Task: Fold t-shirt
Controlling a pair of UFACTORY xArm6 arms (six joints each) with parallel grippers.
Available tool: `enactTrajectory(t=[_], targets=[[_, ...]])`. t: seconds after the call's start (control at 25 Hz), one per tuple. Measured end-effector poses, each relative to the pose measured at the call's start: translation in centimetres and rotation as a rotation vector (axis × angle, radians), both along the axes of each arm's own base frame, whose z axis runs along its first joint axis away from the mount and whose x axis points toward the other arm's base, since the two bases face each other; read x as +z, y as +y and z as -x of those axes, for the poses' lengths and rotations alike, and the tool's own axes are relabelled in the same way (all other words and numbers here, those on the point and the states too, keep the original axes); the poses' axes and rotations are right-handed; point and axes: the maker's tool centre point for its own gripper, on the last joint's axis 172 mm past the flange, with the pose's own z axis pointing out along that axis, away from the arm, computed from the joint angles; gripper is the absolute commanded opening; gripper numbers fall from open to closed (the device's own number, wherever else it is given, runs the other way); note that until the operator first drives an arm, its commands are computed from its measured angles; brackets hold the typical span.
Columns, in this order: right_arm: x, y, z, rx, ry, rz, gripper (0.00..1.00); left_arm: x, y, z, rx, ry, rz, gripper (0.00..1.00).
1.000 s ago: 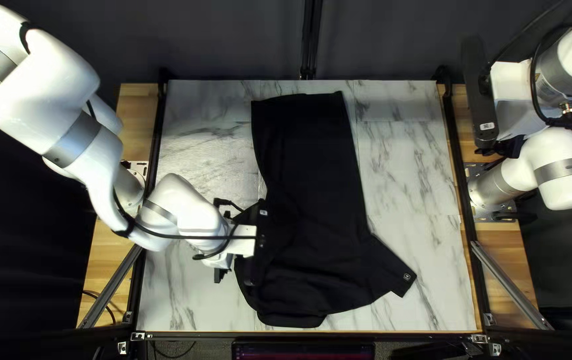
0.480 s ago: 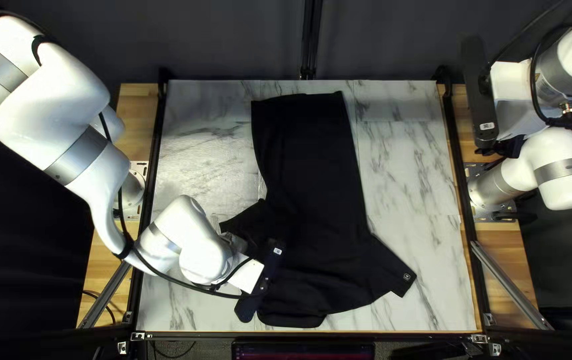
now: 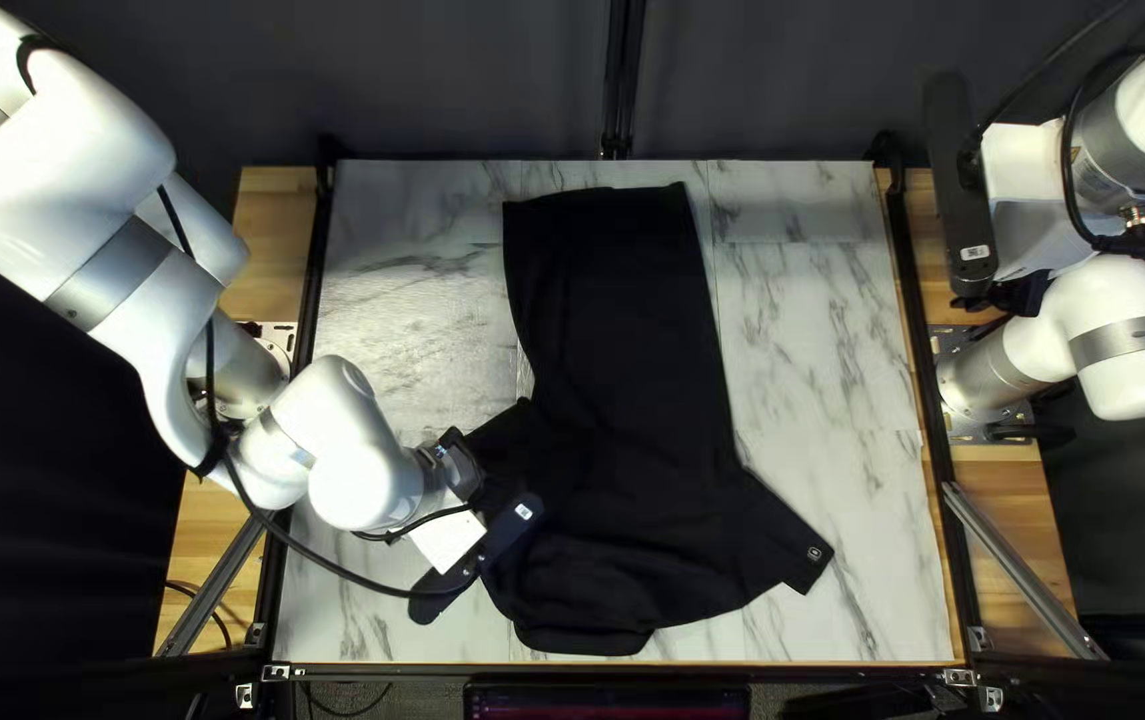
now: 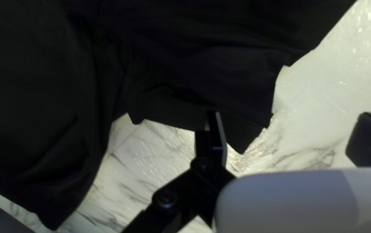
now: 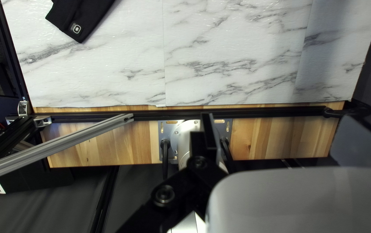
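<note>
- Dark curtain [image 3: 439, 80] behind the desk's [image 3: 813, 320] far edge
- 1 black post [image 3: 619, 80] against it, near that edge's middle
- 2 black rails [image 3: 919, 360], 1 along each side edge
- 2 slanting grey bars [image 3: 1023, 571], 1 by each near corner
- 1 screen [image 3: 606, 704] beyond the near edge

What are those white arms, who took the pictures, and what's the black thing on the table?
They are my two jointed white robot arms, the left arm and the right arm. Each ends in a gripper, like a hand with two black fingers.

One picture comes from a camera above the table's near edge. The other two come from cameras on my wrists.

The black thing is a cloth t-shirt, spread on a white tabletop with grey marble streaks. My left gripper is open over its edge; my right gripper is open off to the side. I'm holding nothing.
</note>
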Motion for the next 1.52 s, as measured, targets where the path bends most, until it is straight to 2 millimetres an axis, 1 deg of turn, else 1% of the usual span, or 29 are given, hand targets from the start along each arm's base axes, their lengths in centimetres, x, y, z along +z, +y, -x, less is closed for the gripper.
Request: enactTrajectory(t=[0.28, 0.4, 0.56, 0.68, 0.84, 0.96, 1.12, 1.36, 1.52], targets=[[0.0, 0.0, 0.0, 0.0, 0.0, 0.0, 1.0, 0.0, 0.2, 0.0, -0.01, -0.005, 0.0, 1.0], [0.0, 0.0, 0.0, 0.0, 0.0, 0.0, 1.0, -0.9, 0.9, -0.2, -0.017, -0.018, -0.032, 1.0], [0.0, 0.0, 0.0, 0.0, 0.0, 0.0, 1.0, -2.4, 1.8, -0.1, 0.056, -0.057, -0.095, 1.0], [0.0, 0.0, 0.0, 0.0, 0.0, 0.0, 1.0, -3.3, 2.2, 0.9, 0.143, -0.076, -0.171, 1.0], [0.0, 0.0, 0.0, 0.0, 0.0, 0.0, 1.0, -3.9, 2.4, 2.4, 0.236, -0.096, -0.265, 1.0], [0.0, 0.0, 0.0, 0.0, 0.0, 0.0, 1.0, -4.4, 2.4, 2.8, 0.293, -0.1, -0.3, 1.0], [0.0, 0.0, 0.0, 0.0, 0.0, 0.0, 1.0, -5.2, 2.6, 2.6, 0.368, -0.109, -0.305, 1.0], [0.0, 0.0, 0.0, 0.0, 0.0, 0.0, 1.0, -5.9, 3.8, 1.7, 0.437, -0.114, -0.255, 1.0], [0.0, 0.0, 0.0, 0.0, 0.0, 0.0, 1.0, -6.1, 4.3, 2.1, 0.479, -0.111, -0.226, 1.0]])
